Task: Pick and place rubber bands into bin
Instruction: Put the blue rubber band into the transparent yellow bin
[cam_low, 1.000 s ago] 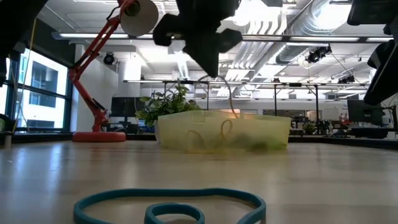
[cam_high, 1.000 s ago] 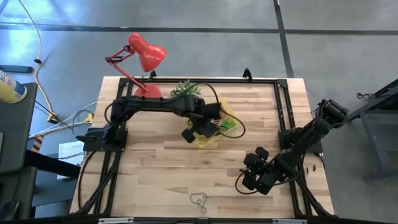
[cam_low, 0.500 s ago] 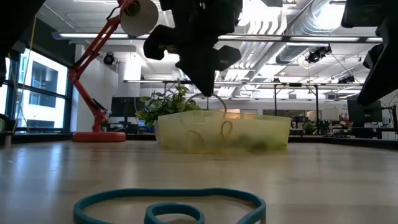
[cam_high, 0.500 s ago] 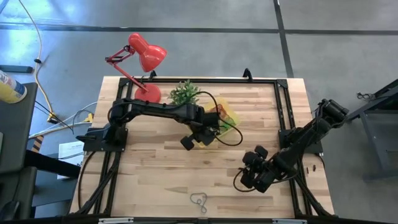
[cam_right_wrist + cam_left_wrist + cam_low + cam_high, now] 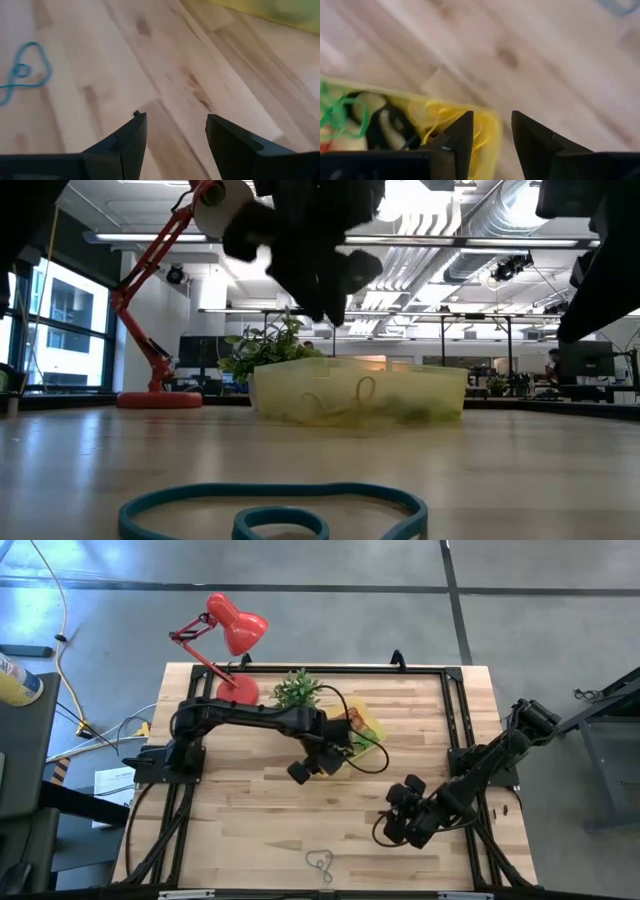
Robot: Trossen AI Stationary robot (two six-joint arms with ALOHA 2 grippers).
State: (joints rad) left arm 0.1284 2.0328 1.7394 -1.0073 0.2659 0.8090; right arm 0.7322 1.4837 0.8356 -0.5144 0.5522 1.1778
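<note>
Moved off the bin (image 5: 362, 730) toward seven o'clock since a second ago: left gripper (image 5: 489, 131), fingers now parted and empty above the bin's corner, arm stretched across mid-table. Rubber bands (image 5: 440, 112) piled inside. Right gripper (image 5: 175, 131) half open, low at four o'clock; one blue band (image 5: 319, 864) loose at six.

The bin (image 5: 357, 391) is a shallow rectangular tray of translucent yellow plastic, sitting flat on the wooden table near its far middle, just beside a green plant. Inside it lie tangled rubber bands (image 5: 437, 115): yellow loops against the near wall, green ones and a black one further in. One teal rubber band (image 5: 270, 506) lies loose, coiled flat near the table's front edge, well apart from the bin.
</note>
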